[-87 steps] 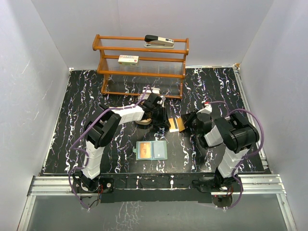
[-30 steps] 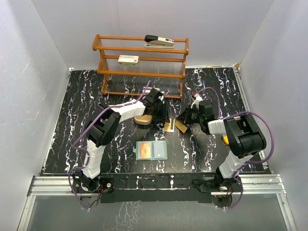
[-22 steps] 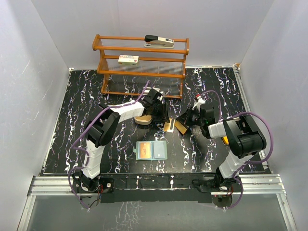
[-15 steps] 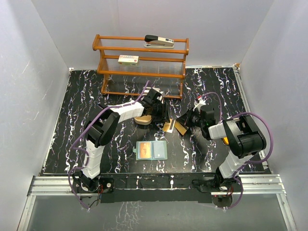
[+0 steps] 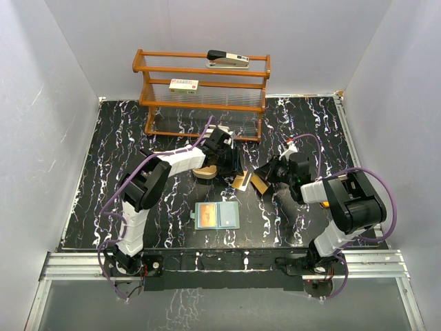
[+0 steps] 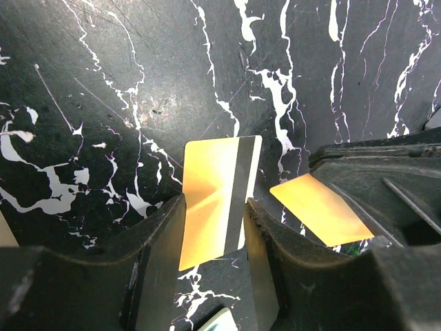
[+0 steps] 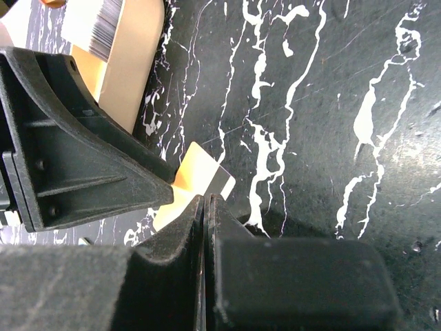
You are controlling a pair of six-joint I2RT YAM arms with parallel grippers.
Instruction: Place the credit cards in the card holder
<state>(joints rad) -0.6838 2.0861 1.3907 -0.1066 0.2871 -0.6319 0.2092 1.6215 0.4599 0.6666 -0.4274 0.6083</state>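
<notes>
A gold credit card with a black stripe lies on the black marble table, in the gap of my left gripper. The jaws are open, with a fingertip at each long edge. From above, this card is just right of the left gripper. A second plain gold card reaches under my right gripper; I cannot tell if it is gripped. The right gripper is shut, tips at the plain card's edge. The card holder lies open nearer the arm bases.
A tan tray sits under the left wrist, and its wall holds a stack of cards. A wooden rack at the back carries a stapler and a white box.
The right arm's elbow has swung out to the right and its wrist has turned a little. Both gold cards and the left gripper have stayed almost in place.
</notes>
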